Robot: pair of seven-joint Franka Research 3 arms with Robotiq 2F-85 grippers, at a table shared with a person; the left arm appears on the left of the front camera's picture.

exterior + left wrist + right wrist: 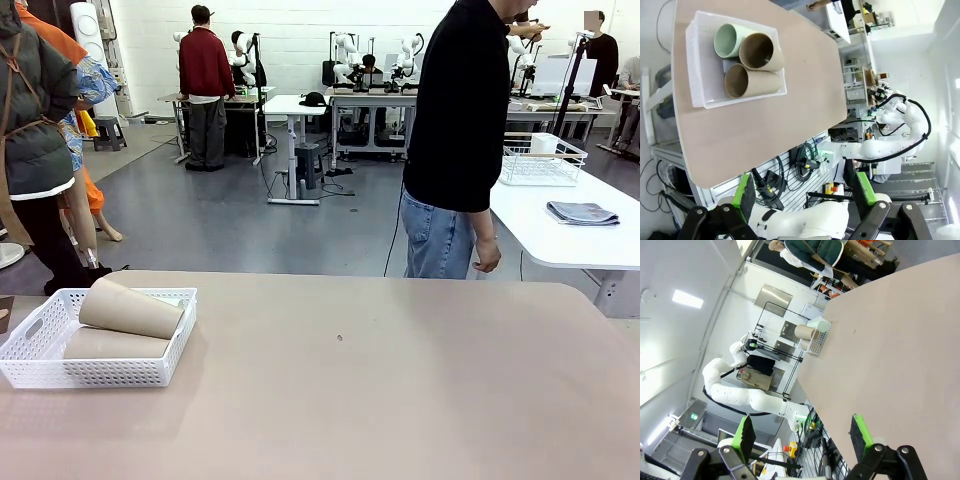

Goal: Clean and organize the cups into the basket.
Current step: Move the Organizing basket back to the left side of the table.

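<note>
The basket (40, 345) looks like white moulded plastic (perforated lattice walls), the cups (752, 67) matt and smooth, the tan worktop (400, 400) matt.

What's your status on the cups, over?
Left hand open, right hand open, both empty. Three cups lying in basket. Table path clear.

The left gripper (803, 197) was black, its two fingers faced with bright green pads (746, 194) and joined by round silver pivot bolts, mounted on a glossy white wrist. The right gripper (803, 438) matched it: black linkages, green pads (860, 432), silver bolts. Beyond the table (900, 340), the left arm (740, 395) showed smooth, rounded white segments ending in black. The person (460, 130) behind the table wore a black long-sleeved top and blue jeans.
</note>
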